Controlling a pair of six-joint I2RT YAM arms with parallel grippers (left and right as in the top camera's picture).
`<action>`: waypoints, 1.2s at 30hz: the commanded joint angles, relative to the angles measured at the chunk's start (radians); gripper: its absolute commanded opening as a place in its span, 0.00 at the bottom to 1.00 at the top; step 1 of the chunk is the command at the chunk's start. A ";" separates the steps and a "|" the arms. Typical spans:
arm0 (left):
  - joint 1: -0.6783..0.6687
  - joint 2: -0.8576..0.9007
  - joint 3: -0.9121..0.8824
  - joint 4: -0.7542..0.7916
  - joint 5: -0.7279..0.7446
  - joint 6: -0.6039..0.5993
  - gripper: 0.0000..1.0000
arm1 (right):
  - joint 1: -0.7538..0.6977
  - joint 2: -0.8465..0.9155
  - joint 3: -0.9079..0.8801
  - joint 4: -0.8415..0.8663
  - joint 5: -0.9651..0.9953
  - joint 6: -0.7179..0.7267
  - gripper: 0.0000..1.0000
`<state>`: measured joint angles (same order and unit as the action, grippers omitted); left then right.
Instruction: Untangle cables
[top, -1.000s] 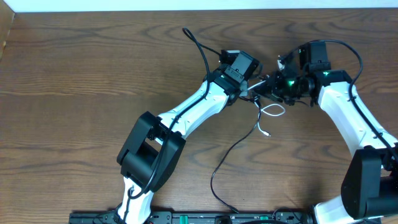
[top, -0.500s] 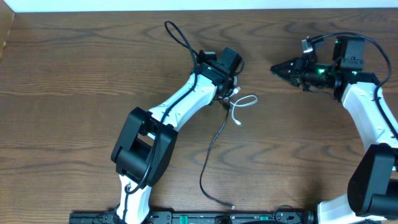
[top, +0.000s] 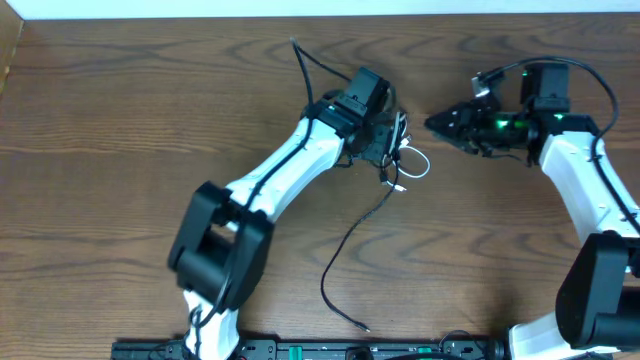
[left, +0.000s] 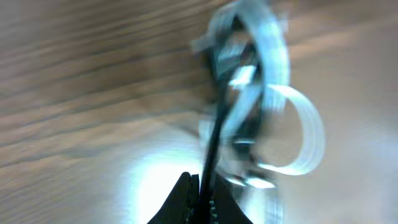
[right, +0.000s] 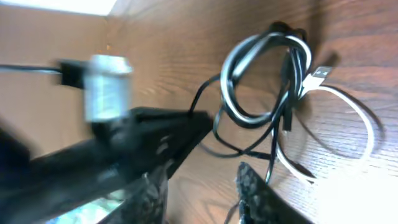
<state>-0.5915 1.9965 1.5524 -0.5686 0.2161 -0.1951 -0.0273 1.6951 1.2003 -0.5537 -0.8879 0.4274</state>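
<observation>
bench: a brown wood-grain bench (top: 110, 110) is seen beneath both arms in the overhead view.
left gripper: the left gripper (left: 199, 190) is shown by its own wrist view pinched tight on a thin black cable (left: 214, 137); from overhead (top: 385, 150) the grip is hidden under the wrist.
black cable: overhead, the thin black cable (top: 326, 285) is laid from the tangle at the left gripper down in a curve toward the near edge; only this view shows its full run.
white cable: a thin white cable with small white plugs (top: 425, 165) is looped just beside the left gripper, on its right.
left wrist view: the white cable (left: 317, 134) is blurred, and how it crosses the black one cannot be told.
right wrist view: black loops (right: 227, 87) and the white cable (right: 367, 121) are seen overlapping on the bench, with one white plug (right: 318, 74) sharp.
right gripper: the right gripper (right: 202, 177) is parted, with nothing held; overhead (top: 437, 122) it is pointed at the tangle and kept apart from it.
</observation>
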 joint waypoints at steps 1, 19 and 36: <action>0.018 -0.139 0.003 0.005 0.276 0.090 0.07 | 0.040 -0.008 0.007 0.003 0.033 -0.077 0.37; 0.082 -0.187 0.003 -0.016 0.419 -0.007 0.07 | 0.158 -0.008 0.007 0.021 0.203 0.083 0.32; 0.084 -0.187 0.003 -0.001 0.428 -0.073 0.07 | 0.223 -0.007 0.007 0.047 0.314 0.172 0.18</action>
<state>-0.5133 1.8103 1.5524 -0.5766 0.6235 -0.2626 0.1764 1.6947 1.2003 -0.5068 -0.6128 0.5781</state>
